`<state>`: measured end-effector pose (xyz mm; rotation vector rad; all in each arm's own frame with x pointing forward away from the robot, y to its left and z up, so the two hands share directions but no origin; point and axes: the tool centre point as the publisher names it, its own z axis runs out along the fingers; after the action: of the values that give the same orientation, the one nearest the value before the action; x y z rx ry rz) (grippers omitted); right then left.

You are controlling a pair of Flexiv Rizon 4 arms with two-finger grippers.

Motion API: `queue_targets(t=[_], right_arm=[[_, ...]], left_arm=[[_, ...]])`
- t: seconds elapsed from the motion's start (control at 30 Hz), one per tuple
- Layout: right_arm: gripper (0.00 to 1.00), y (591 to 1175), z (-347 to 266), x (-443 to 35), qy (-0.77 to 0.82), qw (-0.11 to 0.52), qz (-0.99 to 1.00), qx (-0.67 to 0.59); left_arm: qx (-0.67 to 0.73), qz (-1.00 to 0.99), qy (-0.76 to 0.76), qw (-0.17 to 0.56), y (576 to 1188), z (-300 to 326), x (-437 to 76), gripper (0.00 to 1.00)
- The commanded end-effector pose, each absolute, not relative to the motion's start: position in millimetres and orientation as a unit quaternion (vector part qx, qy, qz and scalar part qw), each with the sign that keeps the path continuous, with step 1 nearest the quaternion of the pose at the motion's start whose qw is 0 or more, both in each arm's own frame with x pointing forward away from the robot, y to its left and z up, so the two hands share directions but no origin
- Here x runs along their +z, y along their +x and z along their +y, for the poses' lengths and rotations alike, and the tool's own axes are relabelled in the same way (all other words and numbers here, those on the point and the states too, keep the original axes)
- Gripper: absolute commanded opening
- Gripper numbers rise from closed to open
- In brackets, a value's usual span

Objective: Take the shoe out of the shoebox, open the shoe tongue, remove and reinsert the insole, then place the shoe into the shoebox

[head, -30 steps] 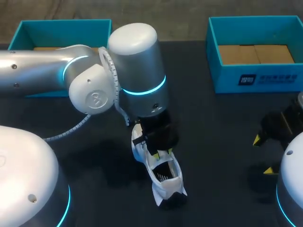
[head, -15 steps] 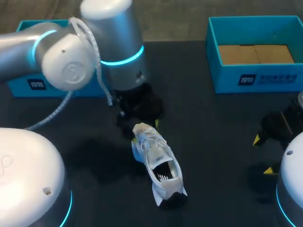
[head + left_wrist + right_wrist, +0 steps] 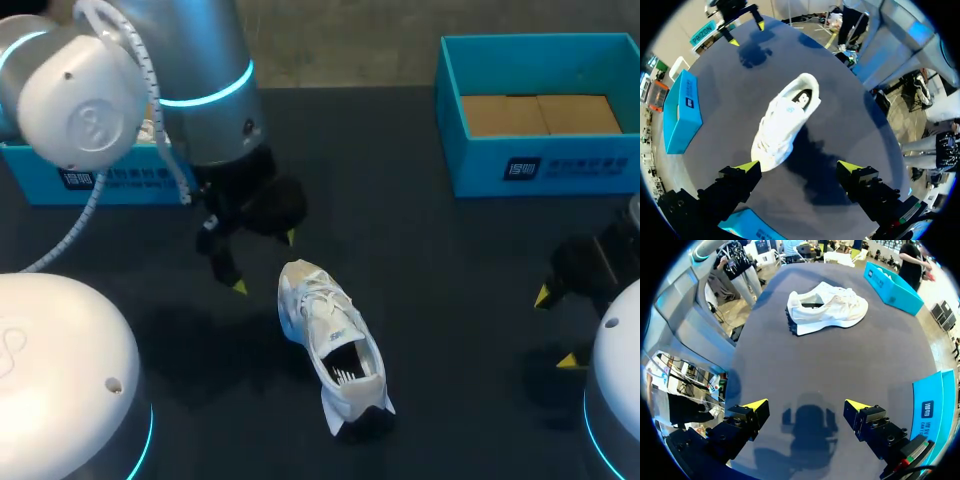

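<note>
- Holds the left hand (image 3: 265, 262) spread, empty, angled down just beyond the white sneaker's (image 3: 330, 340) toe.
- Holds the right hand (image 3: 556, 328) spread, empty, well apart.
- Shows the sneaker upright on the desk (image 3: 430, 250), outside the shoebox (image 3: 540, 110).

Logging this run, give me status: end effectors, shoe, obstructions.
Left end effector open, empty, near toe of shoe. Right end effector open, empty, apart. Shoe upright on table. Nothing blocks it.

The right gripper (image 3: 806, 405) hangs over the dark table (image 3: 850, 365) with its yellow-tipped fingers spread wide and nothing between them; its shadow lies on the tabletop below. Well ahead, a white shoe (image 3: 827, 307) stands on its sole, toe toward the far blue box (image 3: 890, 282). A near blue box (image 3: 936, 412) sits just beside the gripper.
</note>
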<state>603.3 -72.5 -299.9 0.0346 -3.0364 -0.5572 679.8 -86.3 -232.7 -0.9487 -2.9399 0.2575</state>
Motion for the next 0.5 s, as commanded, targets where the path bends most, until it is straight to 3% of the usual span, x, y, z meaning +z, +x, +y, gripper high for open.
queue_targets(t=[0.03, 0.5], right_arm=[[1.0, 602, -72, -300, 0.011, 0.025, -0.983, -0.179], [1.0, 602, -72, -300, 0.011, 0.025, -0.983, -0.179]], left_arm=[[0.094, -0.947, -0.306, 0.011, 675, -65, -231, 1.0], [0.131, -0.931, -0.342, 0.012, 684, -37, -234, 1.0]])
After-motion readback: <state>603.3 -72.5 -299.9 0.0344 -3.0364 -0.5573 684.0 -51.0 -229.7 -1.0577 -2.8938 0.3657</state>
